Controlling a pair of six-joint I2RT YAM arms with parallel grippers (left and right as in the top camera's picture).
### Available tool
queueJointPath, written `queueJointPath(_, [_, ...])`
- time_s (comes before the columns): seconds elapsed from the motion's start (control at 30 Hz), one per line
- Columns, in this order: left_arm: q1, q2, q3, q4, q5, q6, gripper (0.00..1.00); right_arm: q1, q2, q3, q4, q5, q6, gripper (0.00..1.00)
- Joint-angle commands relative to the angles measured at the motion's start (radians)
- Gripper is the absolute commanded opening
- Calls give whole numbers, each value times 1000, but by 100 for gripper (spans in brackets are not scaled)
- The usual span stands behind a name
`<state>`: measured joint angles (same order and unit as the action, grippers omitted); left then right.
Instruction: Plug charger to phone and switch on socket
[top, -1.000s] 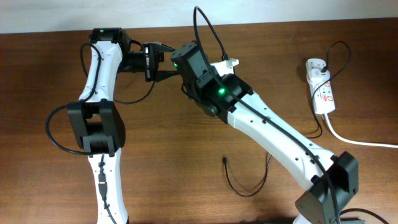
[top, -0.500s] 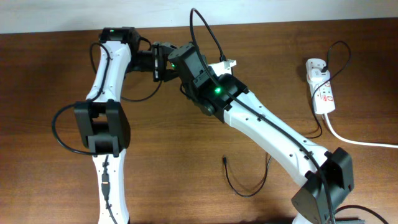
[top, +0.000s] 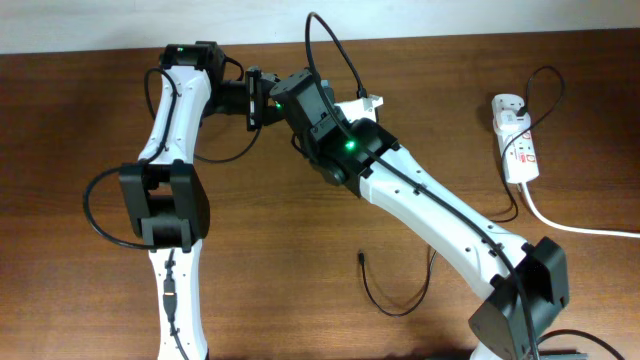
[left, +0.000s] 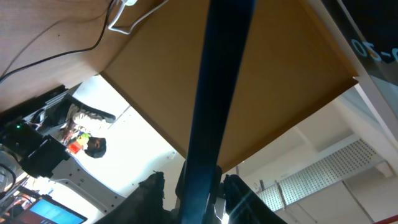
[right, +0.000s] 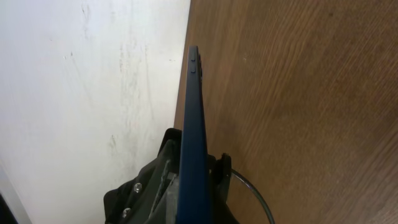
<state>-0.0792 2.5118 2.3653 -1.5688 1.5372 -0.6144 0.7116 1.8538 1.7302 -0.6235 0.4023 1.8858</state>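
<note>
Brown wooden bench (top: 80, 120) meets a pale wall (right: 93, 93), and near that far edge the right jaws pinch the phone (right: 193, 112), so its slim dark blue edge with two small buttons runs straight out from them; the left jaws stand on both sides of the same phone, but I cannot tell if they press it. The charger (top: 398, 306) lies well apart on the near side, its plug tip (top: 360, 258) near the right forearm (top: 450, 215), so I judge that arm nearer to it.
</note>
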Motion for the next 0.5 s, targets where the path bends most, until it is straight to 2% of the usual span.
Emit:
queueJointPath(0.0, [6,-1,19,11,0,-31,34,22,5,21,11,20,1,4])
queueJointPath(0.1, [6,-1,19,17,0,-34,32,29,5,21,11,19,1,4])
queueJointPath(0.2, [6,-1,19,17,0,-34,25,29,5,21,11,16,1,4])
queueJointPath(0.3, [6,-1,19,17,0,-34,24,29,5,21,11,10,1,4])
queueJointPath(0.4, [5,-1,19,16,0,-36,3,29,5,21,11,-17,0,4])
queueJointPath(0.47, [5,-1,19,16,1,-46,0,29,5,21,11,-40,0,5])
